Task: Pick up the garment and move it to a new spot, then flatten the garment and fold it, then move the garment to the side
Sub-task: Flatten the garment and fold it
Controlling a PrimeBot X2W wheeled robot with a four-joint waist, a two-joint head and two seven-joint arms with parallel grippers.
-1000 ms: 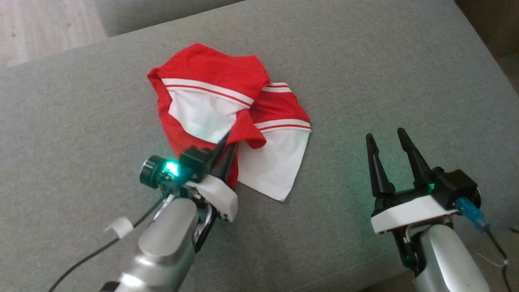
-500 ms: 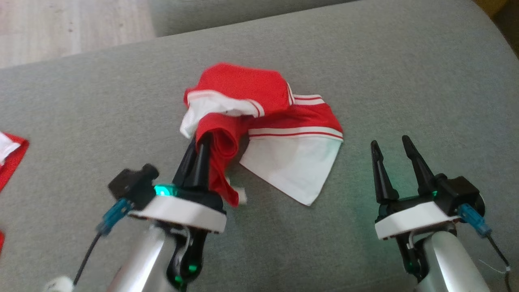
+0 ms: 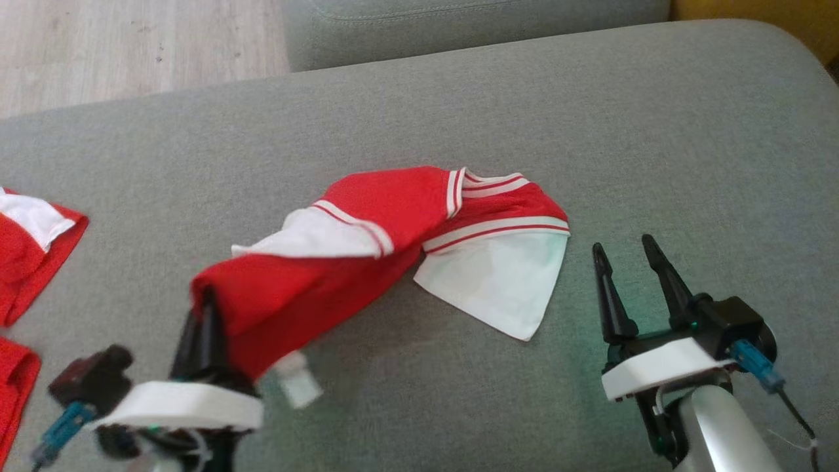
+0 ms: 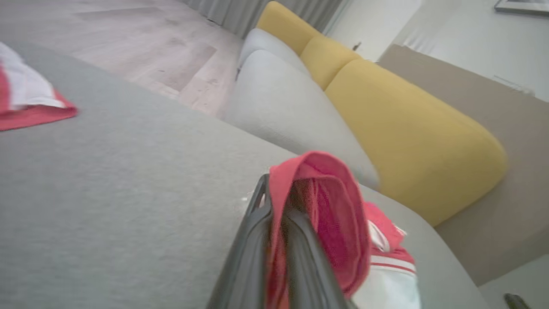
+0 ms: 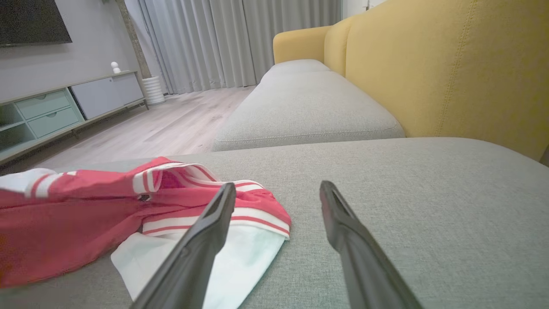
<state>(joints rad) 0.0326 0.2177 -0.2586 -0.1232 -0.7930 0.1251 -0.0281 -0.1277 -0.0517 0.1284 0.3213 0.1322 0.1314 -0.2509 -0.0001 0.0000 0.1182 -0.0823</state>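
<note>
Head view, looking down on a wide grey sofa cushion (image 3: 590,131). A red garment (image 3: 367,255) with white panels and red-and-white striped trim stretches across the middle of the cushion. Its right part lies flat on the fabric, with a white panel spread toward the right gripper. Its left part is raised off the cushion and drawn out toward the lower left. There the left gripper (image 3: 204,308) has its two dark fingers pinched together on a red fold. A small white piece (image 3: 298,383), blurred, hangs from the cloth just beside that gripper. The right gripper (image 3: 623,244) sits at the lower right, near the white panel but apart from it, fingers spread wide over bare cushion. More red and white cloth (image 3: 29,242) lies at the cushion's far left edge, well apart from the held garment. Pale wooden floor (image 3: 131,46) shows beyond the cushion.

Left wrist view: red cloth is wedged between the closed fingers and bulges above their tips.

Right wrist view: the parted fingers frame grey cushion. The garment lies to the left, partly behind one finger, and a yellow backrest (image 5: 450,64) rises on the right.
</note>
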